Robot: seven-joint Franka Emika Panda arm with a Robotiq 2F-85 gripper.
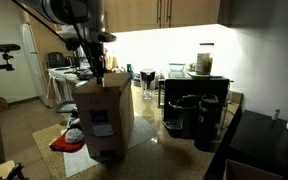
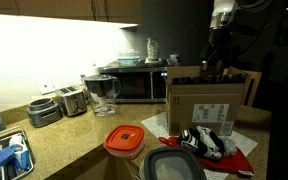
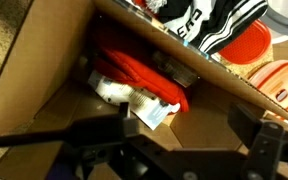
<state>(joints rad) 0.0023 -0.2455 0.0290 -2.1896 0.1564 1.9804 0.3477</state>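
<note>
open box (image 3: 39, 75), red cloth (image 3: 134, 72) (crumpled) filling floor

I am in a kitchen. A speckled stone counter (image 2: 79, 140) runs under wooden cabinets (image 1: 164, 12). On it stand a microwave (image 2: 134, 86), a toaster (image 2: 72, 100), a pitcher (image 2: 104, 93) and two coffee makers (image 1: 194, 116).

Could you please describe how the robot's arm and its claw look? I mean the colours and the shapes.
The arm is made of rounded, pale grey-white segments, as both exterior views show. The claw is black and blocky. Its two fingers appear as broad, dark bars in the wrist view. The light is dim, but black cables can be made out along the arm.
</note>
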